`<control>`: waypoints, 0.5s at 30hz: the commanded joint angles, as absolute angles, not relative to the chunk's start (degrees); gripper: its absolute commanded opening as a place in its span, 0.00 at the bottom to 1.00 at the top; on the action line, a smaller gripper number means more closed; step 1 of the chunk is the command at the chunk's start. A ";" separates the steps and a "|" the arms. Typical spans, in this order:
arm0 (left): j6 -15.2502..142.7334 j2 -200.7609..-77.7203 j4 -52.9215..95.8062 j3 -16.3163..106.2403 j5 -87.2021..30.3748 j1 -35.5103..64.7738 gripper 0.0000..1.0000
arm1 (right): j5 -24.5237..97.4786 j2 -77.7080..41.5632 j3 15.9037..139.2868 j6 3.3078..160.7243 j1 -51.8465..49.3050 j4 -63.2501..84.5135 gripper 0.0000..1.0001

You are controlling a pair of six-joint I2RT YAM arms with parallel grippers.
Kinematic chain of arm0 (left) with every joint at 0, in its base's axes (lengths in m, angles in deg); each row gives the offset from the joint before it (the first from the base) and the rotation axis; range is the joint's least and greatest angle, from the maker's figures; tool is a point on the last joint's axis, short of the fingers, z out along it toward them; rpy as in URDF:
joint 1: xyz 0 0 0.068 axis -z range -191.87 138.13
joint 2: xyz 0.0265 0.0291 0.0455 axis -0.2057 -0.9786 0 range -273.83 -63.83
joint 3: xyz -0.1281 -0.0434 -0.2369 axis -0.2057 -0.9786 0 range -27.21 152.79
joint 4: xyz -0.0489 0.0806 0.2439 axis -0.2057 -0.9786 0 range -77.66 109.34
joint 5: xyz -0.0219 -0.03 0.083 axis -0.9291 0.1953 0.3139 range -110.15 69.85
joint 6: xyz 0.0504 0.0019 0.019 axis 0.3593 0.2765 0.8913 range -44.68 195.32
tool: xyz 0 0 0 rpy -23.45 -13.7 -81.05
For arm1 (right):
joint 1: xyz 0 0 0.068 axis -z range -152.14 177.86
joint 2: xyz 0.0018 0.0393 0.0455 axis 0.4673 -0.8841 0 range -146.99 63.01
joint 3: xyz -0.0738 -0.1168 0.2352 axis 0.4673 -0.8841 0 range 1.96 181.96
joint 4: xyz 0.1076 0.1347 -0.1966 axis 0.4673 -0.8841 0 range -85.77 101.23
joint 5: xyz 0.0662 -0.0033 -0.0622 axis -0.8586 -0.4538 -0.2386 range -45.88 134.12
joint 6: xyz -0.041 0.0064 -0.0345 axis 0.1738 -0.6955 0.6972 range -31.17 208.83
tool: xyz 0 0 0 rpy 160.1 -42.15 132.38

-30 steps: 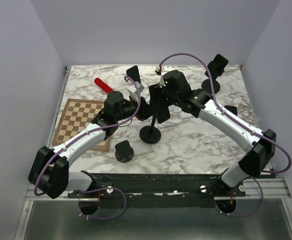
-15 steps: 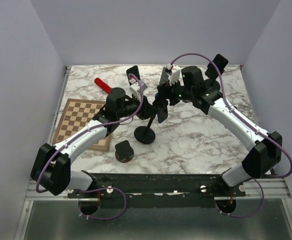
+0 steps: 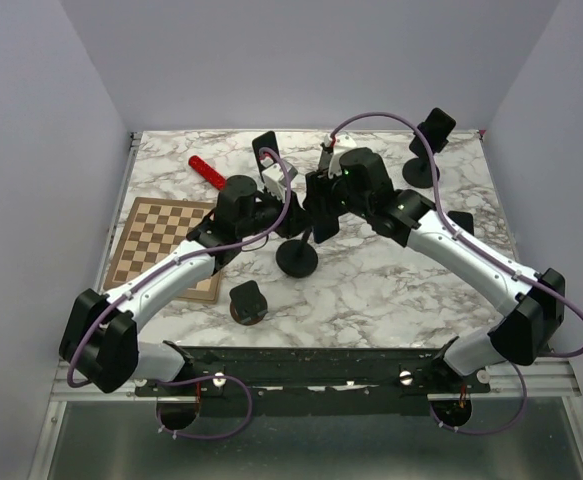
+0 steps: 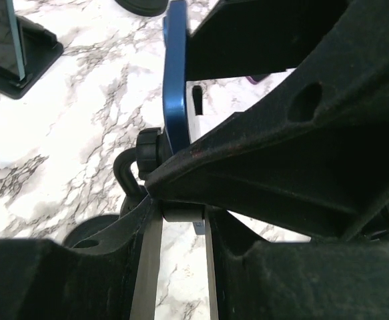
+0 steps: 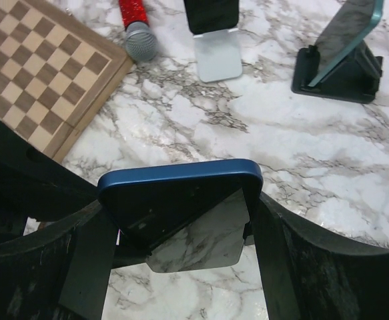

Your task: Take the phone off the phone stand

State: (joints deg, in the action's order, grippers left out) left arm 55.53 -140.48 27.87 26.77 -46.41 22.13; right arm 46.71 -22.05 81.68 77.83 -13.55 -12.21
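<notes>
Since half a second ago the phone stand [image 3: 297,257] has slid its round black base slightly away from the arms across the veined marble desk [image 3: 391,285], and my right hand has barely moved. Nearer than the stand sits a small black holder [image 3: 247,300]. My left hand [image 4: 164,203] is clamped on the stand's cradle, beside its knob and neck; its matte black fingers fill the wrist view and hide the joint. My right hand [image 5: 181,210] pinches the phone [image 5: 171,200] by both long edges at the stand's top. The phone has a rounded blue frame and a glossy screen mirroring marble. Whether it has cleared the cradle I cannot tell. Left of the stand lies a wooden chessboard [image 3: 161,245]; beyond the stand are a red microphone [image 3: 208,171] with a mesh head and a silver stand [image 5: 217,57].
</notes>
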 commanded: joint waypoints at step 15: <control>52.86 -139.59 34.36 24.74 -43.61 25.03 0.40 | 57.56 -19.64 83.28 68.14 -21.89 -2.94 0.01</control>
